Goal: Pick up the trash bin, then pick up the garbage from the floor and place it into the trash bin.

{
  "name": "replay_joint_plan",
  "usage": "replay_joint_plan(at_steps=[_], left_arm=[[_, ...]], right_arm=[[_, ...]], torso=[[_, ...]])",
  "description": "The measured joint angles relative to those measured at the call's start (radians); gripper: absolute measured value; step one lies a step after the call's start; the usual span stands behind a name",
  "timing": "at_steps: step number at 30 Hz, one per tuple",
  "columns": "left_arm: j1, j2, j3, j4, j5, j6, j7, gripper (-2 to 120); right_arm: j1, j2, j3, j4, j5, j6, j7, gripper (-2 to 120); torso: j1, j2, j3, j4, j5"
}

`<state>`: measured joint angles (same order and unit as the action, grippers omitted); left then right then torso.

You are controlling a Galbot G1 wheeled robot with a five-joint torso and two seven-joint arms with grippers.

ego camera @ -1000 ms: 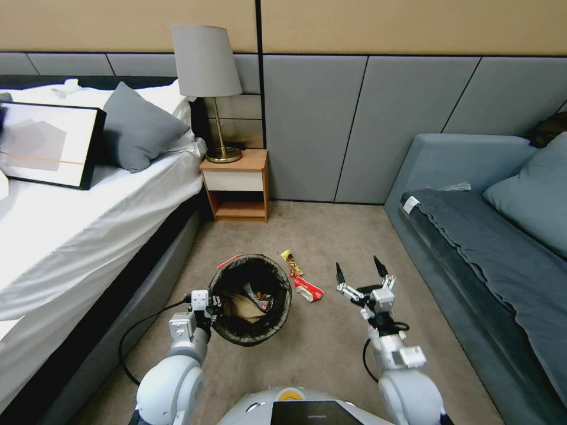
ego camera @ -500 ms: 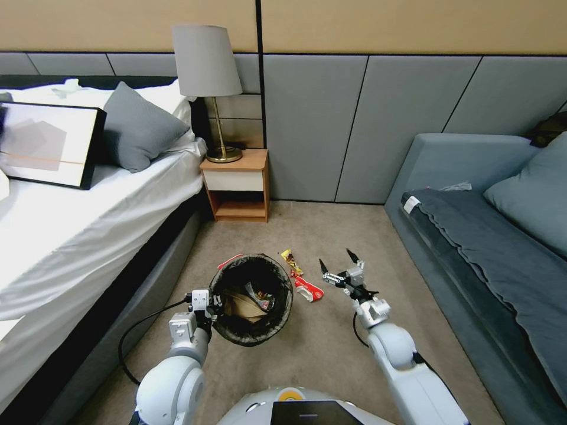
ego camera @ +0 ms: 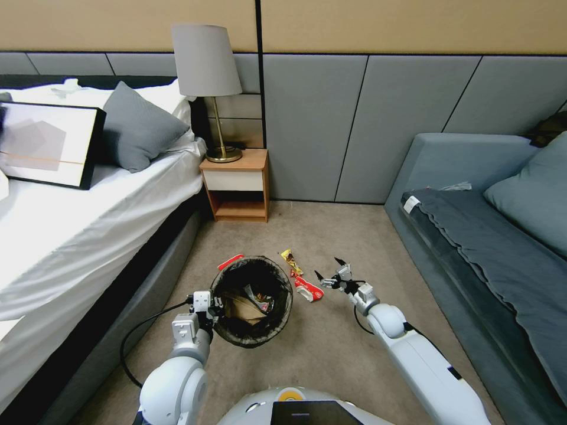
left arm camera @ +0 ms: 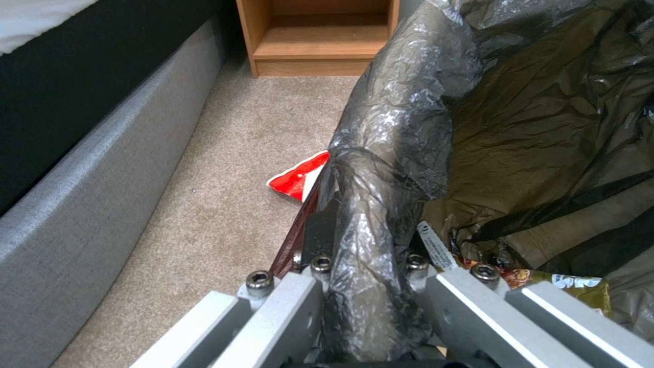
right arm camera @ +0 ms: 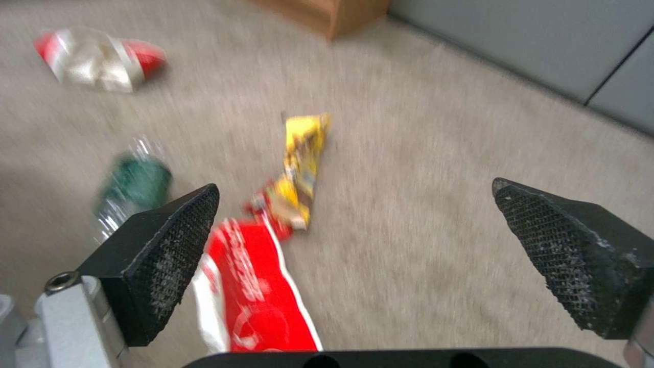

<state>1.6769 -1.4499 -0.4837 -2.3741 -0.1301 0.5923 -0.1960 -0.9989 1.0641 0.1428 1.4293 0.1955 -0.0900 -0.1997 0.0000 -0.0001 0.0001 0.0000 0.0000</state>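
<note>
The bin (ego camera: 252, 301) is a small round bucket lined with a glossy, crinkled dark bag folded over its rim, at lower centre of the head view. The left claw (ego camera: 208, 305) is clenched on that rim; inside lie tan paper and crumpled wrappers. Right of it on the beige carpet (ego camera: 331, 354) lie a red wrapper (ego camera: 308, 288) and a yellow one (ego camera: 291, 262). The right claw (ego camera: 328, 270), spread wide, hangs just beside the red wrapper.

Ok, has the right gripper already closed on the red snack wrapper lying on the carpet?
No: the right gripper is open, its black textured fingers spread wide above the red snack wrapper, which lies flat on the carpet.
</note>
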Motion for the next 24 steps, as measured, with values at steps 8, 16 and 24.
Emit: replay_joint_plan(at_steps=[8,16,24], left_arm=[[0.011,-0.004,-0.003,0.005,0.007,-0.002,-0.005,0],[0.01,-0.006,0.001,0.008,0.009,-0.003,-0.007,0],[0.014,-0.013,0.004,0.009,0.016,-0.005,-0.008,0]], right_arm=[[0.084,0.043,-0.033,-0.122,-0.038,0.002,-0.089,100],[0.135,0.107,-0.047,-0.221,-0.063,0.044,-0.132,100],[0.173,0.153,-0.083,-0.29,-0.073,0.055,-0.13,100]], torso=[[0.0,0.0,0.0,0.0001,-0.0001],[0.0,0.0,0.0,0.0001,-0.0001],[0.0,0.0,0.0,0.0,-0.0002]])
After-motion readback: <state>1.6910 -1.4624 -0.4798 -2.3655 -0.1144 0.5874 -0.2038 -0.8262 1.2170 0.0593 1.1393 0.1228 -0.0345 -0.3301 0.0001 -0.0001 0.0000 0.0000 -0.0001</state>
